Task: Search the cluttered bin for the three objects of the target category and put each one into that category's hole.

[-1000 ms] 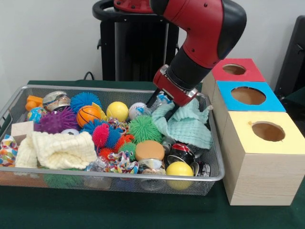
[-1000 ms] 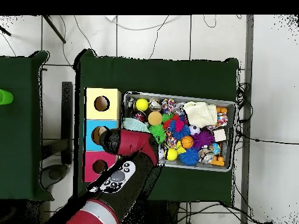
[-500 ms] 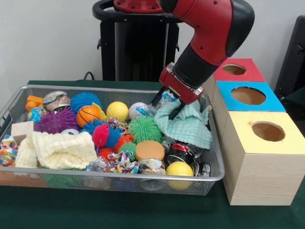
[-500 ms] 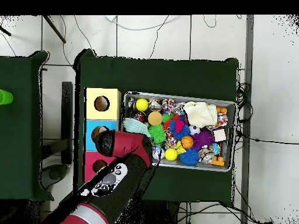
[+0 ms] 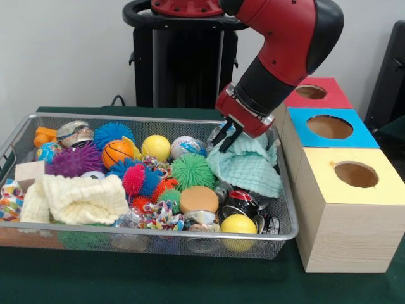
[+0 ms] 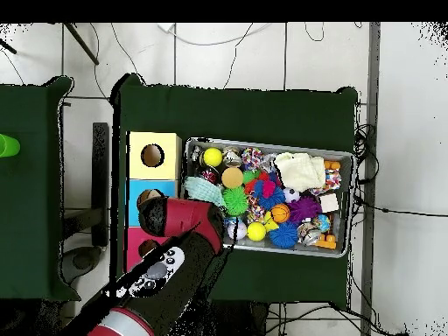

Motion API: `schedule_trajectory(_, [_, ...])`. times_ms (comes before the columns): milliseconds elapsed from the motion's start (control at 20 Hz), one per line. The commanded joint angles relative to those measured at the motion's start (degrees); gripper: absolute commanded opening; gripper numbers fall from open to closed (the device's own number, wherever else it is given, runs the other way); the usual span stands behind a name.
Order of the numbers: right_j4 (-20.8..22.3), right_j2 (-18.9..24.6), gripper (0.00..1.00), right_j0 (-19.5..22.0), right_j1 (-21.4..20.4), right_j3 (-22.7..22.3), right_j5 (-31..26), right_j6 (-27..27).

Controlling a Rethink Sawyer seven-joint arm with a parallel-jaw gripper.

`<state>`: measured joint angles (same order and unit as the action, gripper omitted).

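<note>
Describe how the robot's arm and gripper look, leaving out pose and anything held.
The arm is bulky and rounded, with glossy red shells and black bands at the joints. A black forearm section ends in a flat red wrist plate, below which sits the gripper with slim dark fingers. From overhead, a pale panel with dark round buttons shows on the arm.

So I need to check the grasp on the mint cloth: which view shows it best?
The front view: the mint cloth lies in the basket with one edge pulled up to the gripper. In the overhead view only a corner of the cloth shows beside the arm, which hides the gripper.
</note>
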<state>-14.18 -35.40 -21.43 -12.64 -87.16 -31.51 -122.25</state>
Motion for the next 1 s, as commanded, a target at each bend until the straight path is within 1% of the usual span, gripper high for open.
schedule_trajectory(50, [-0.8, 6.8, 0.0, 0.0, 3.5, -3.2, 2.3, -11.2])
schedule_trajectory(500, [-0.6, 6.9, 0.0, 0.2, 3.4, -3.5, 2.9, -10.9])
schedule_trajectory(600, [-0.5, 6.8, 0.0, 0.1, 3.1, -4.2, 5.2, -11.2])
schedule_trajectory(700, [-0.2, 7.1, 0.0, 0.7, 2.0, -4.7, 5.5, -10.3])
schedule_trajectory(750, [0.0, 7.1, 0.0, 1.5, 0.7, -5.1, 4.7, -9.2])
schedule_trajectory(800, [0.2, 6.9, 0.0, 2.0, -0.9, -5.0, 2.5, -8.0])
schedule_trajectory(900, [0.8, 5.5, 0.0, 3.0, -5.1, -3.6, -4.8, -5.2])
schedule_trajectory(1000, [1.5, 3.9, 0.0, 4.1, -8.7, -0.1, -13.5, -2.5])
